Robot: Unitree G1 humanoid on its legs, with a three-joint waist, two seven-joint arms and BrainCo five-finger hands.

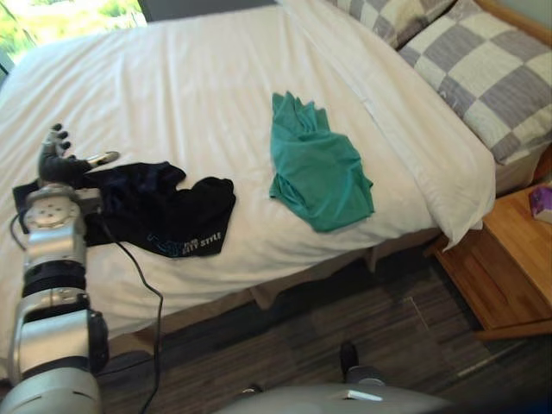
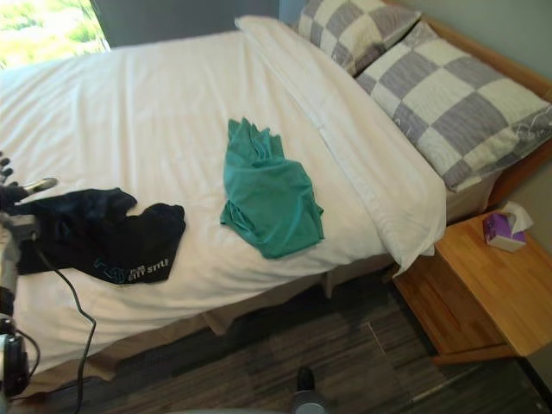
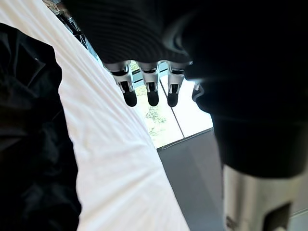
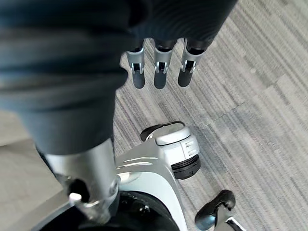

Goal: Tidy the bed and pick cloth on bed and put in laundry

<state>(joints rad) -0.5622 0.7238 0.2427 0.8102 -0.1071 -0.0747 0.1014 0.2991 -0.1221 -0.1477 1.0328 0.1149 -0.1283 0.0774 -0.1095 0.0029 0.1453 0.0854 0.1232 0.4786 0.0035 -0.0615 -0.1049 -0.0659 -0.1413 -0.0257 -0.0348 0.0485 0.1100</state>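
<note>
- Bed in the left eye view: a smooth white sheet with faint creases. A thick white cover is folded in a long band below two grey-and-cream checked pillows.
- Same view: a black cloth lies crumpled near the bed's near edge, soft and lumpy, with pale print on its hem. A green cloth lies well apart from it toward the middle of the bed, flat and roughly triangular, pleated at its far end.
- Same view: the left robot hand is at the black cloth's left end, fingers up and thumb out to the side. I cannot tell whether it touches the fabric.
- Right eye view: a low wooden nightstand with a smooth, warm grain stands beside the bed. A small purple tissue box sits on it near the pillows.
- Left wrist view: the silver, dark-tipped fingers are straight and released, with nothing in them. Past them lie wrinkled black fabric and the white sheet.
- Right wrist view: the right robot hand hangs over the grey streaked floor, its fingers straight and released, grasping nothing.
</note>
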